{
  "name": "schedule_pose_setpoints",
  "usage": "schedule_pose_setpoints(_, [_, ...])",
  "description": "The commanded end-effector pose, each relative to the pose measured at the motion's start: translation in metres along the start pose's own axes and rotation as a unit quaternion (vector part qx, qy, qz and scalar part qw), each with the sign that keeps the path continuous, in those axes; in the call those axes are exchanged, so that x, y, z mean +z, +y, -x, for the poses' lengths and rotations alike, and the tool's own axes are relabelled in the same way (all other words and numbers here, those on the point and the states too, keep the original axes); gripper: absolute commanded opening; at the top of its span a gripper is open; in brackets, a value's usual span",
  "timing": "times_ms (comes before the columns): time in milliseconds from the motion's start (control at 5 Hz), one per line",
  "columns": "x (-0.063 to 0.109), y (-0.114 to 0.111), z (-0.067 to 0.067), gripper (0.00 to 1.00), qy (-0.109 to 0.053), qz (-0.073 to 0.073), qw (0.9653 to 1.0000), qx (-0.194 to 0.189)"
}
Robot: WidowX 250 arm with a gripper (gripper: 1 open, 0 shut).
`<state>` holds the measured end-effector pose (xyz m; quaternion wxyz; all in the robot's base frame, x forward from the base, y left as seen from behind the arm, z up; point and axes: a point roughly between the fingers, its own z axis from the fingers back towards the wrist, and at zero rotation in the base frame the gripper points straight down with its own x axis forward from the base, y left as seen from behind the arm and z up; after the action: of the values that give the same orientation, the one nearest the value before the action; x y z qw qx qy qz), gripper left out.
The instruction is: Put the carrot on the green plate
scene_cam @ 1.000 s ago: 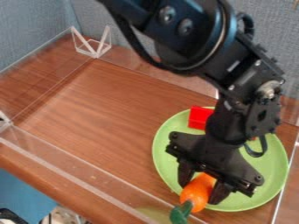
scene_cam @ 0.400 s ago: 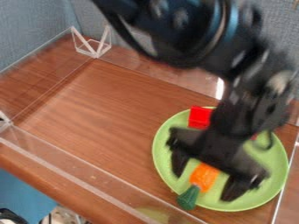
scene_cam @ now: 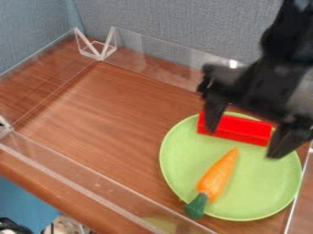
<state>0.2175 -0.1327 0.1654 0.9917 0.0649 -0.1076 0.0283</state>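
Camera: one table [scene_cam: 104,114], brown, wood-toned, bordered by a clear low wall. One arm [scene_cam: 263,78], dark, blurred, at upper right; formerly down at the carrot, now lifted well above it. Its jaws [scene_cam: 251,119]: spread apart, nothing between them; a second ago they were closed about the carrot. One plate [scene_cam: 184,160], green, round, flat, at lower right. One block [scene_cam: 244,130], red, rectangular, at the plate's far side, partly behind the jaws. One carrot [scene_cam: 217,176], orange, tapered, lying on the plate, its green stub at the near rim; released, and now in full view. Condition, as judged: placement achieved, the stub's overhang slight and unlikely to tip it; remaining work, withdrawal without brushing the block.
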Motion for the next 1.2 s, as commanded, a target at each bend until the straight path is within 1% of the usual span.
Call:
schedule_pose_setpoints(0, [0.019, 0.006, 0.003, 1.0, -0.051, 0.019, 0.9984, 0.016])
schedule_pose_setpoints(200, [0.013, 0.011, 0.008, 1.0, -0.071, 0.014, 0.9971, 0.023])
schedule_pose_setpoints(600, [0.015, 0.002, 0.008, 1.0, -0.104, 0.02, 0.9943, 0.012])
schedule_pose_setpoints(800, [0.016, -0.005, 0.009, 1.0, -0.122, 0.032, 0.9918, -0.016])
schedule_pose_setpoints(1000, [0.016, -0.011, 0.011, 1.0, -0.143, 0.041, 0.9877, -0.047])
